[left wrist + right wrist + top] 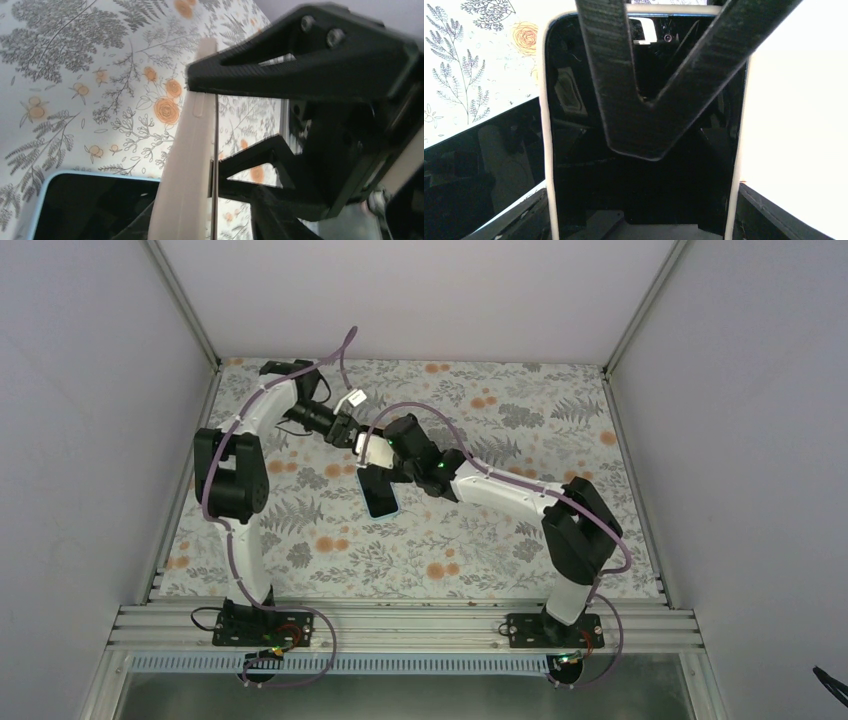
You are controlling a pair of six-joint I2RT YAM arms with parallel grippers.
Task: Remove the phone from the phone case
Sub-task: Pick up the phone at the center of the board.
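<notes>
- Above the far middle of the table [520,550], the phone [584,170] sat in its cream case [187,165], held off the surface between the two arms.
- Right gripper [388,450] clamped the case by its two long edges, near one short end.
- Long axis ran from the right gripper straight toward the left gripper [350,433], which met it from the opposite end.
- One left finger [619,100] lay across the screen; whether those jaws pinched firmly could not be told.
- Left arm looked best placed to pry phone from case while the right anchored it.
- A second phone [380,498], blue-rimmed, lay flat on the table just beneath them.
</notes>
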